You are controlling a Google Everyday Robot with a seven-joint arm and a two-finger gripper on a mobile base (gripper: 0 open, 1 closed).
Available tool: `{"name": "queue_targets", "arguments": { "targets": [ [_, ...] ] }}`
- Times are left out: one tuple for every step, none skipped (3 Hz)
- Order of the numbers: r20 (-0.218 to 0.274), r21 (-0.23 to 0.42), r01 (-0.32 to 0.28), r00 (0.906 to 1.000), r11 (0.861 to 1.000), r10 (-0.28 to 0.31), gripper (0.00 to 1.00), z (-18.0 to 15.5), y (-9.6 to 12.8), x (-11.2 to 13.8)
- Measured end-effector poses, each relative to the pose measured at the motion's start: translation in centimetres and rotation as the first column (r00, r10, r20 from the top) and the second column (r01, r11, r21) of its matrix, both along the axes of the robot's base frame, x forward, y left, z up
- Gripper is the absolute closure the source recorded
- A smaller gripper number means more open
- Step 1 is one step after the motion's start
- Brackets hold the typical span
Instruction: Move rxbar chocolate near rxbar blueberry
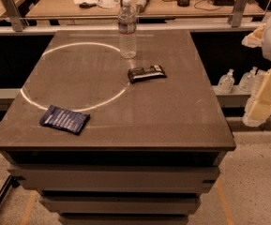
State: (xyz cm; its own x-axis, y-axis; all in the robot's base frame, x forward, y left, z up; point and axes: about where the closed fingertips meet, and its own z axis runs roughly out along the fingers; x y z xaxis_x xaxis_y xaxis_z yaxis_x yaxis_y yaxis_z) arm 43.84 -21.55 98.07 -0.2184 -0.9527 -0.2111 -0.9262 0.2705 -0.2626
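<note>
Tabletop (172, 121): dark, matte, rectangular, all four edges in view. A pale ring (79, 43) is marked across its left half.

Rxbar chocolate (146, 73): glossy black wrapper, lying flat at mid-tabletop, just outside the ring's right side, long axis running left to right with a slight tilt. A broad strip of bare surface separates it from the right edge.

Rxbar blueberry (64, 119): navy wrapper, flat and angled, by the near-left corner, close to the left and near edges, just outside the ring. It is well apart from the black bar, with bare tabletop running on the diagonal between them.

Water bottle (127, 28): clear, upright, capped, on the ring's far side, just beyond the black bar.

Claw (256, 111): pale yellow, hanging off the right side of the tabletop, below the arm's white casing, touching nothing. It is partly cut off at the right border; it is wide open.

Room: cluttered desk (55, 6) beyond the far edge, small bottles (226, 82) on a low ledge at right, speckled floor (257, 182). Print on both wrappers is illegible.
</note>
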Motion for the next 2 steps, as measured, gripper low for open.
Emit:
{"name": "queue_targets", "arguments": {
  "targets": [
    [0.0, 0.0, 0.0, 1.0, 1.0, 0.0, 0.0, 0.0, 0.0, 0.0],
    [0.027, 0.038, -0.03, 0.9992, 0.999, 0.029, 0.0, 0.4, 0.9, 2.1]
  ]
}}
